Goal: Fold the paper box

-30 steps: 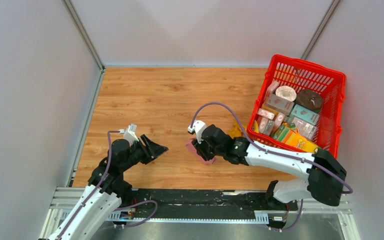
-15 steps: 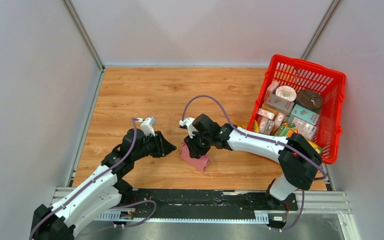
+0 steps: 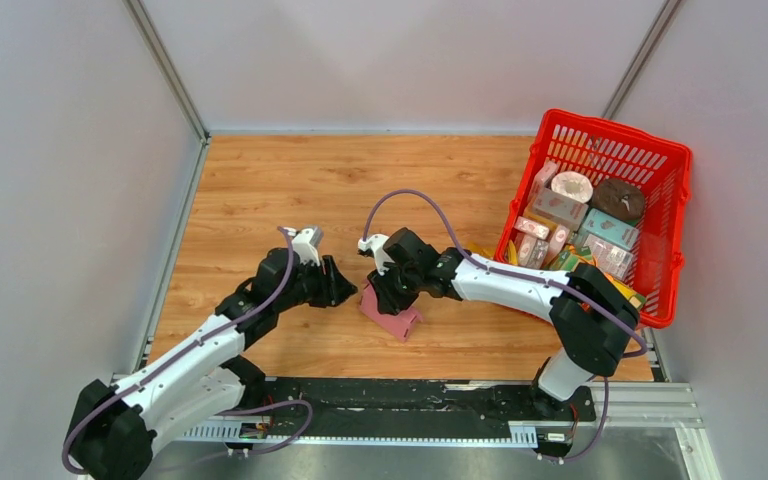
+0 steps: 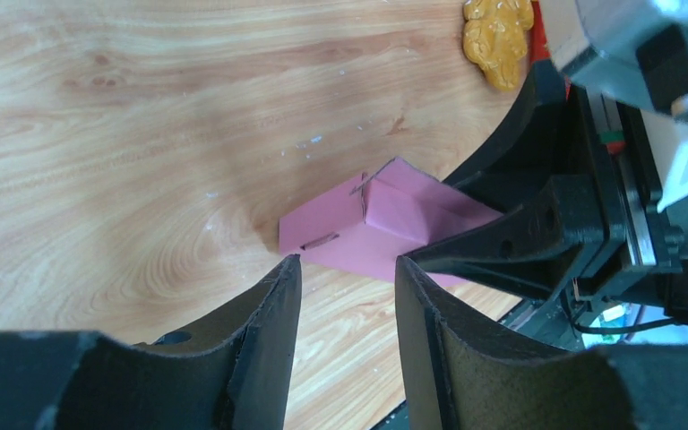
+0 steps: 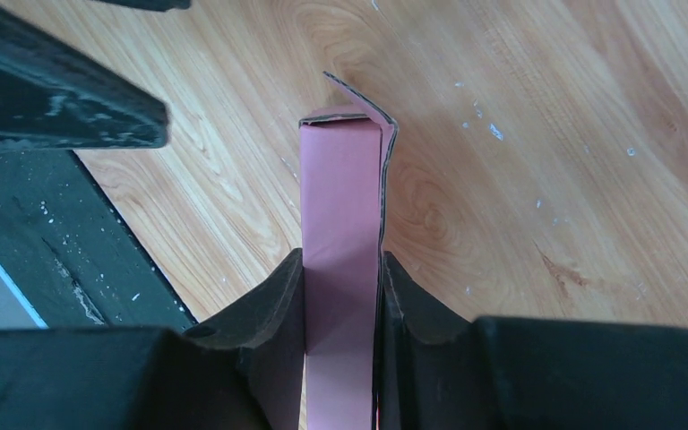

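Note:
The pink paper box is a small folded block, held tilted with its low end on the wood table. My right gripper is shut on the box from above; in the right wrist view the box runs out between the fingers, with a loose flap at its far end. My left gripper is open and empty, just left of the box. In the left wrist view the box lies right in front of the open fingertips, with the right gripper's black fingers on it.
A red mesh basket with several printed cartons stands at the right edge. A small yellow figure lies on the table near the basket. Grey walls close in the left and back. The black base rail runs along the near edge.
My right gripper carried the box left, then stayed put. My left arm swung right and forward, bringing its open gripper close to the box's left side.

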